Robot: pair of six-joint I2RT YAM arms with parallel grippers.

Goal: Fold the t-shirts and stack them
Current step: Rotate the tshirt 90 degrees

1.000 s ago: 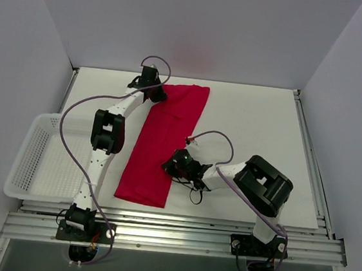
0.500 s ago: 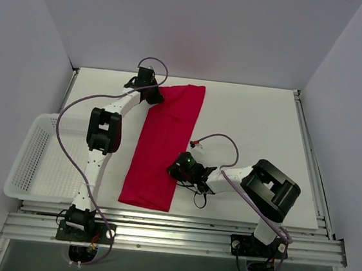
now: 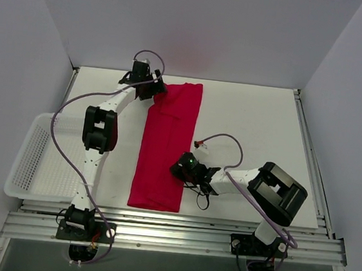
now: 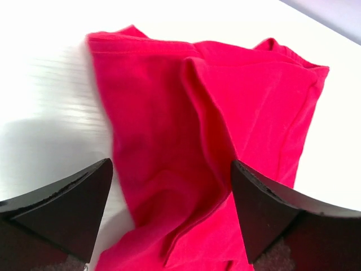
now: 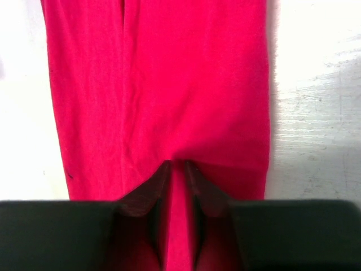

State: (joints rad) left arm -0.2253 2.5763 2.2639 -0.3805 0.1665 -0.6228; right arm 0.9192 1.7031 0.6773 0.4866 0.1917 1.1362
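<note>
The red t-shirt [image 3: 167,140] lies on the white table as a long narrow folded strip, running from the back centre toward the near edge. My left gripper [image 3: 152,90] is at the strip's far left corner, open wide. In the left wrist view the t-shirt [image 4: 169,107] lies rumpled below and between the spread left gripper [image 4: 171,169], and neither finger touches it. My right gripper [image 3: 181,170] sits low at the strip's right edge, near its lower part. In the right wrist view the right gripper [image 5: 176,165] has its jaws a narrow gap apart over the flat t-shirt [image 5: 169,79].
A white mesh basket [image 3: 40,119] stands at the table's left edge, beside the left arm. Metal rails [image 3: 177,229] run along the near edge. Bare white table [image 3: 259,131] lies right of the strip. Grey walls close in the back and both sides.
The left gripper has opened and let go of the shirt's far corner. The right jaws have parted slightly. The strip has shifted right and lies straighter, and the right arm moved with it.
</note>
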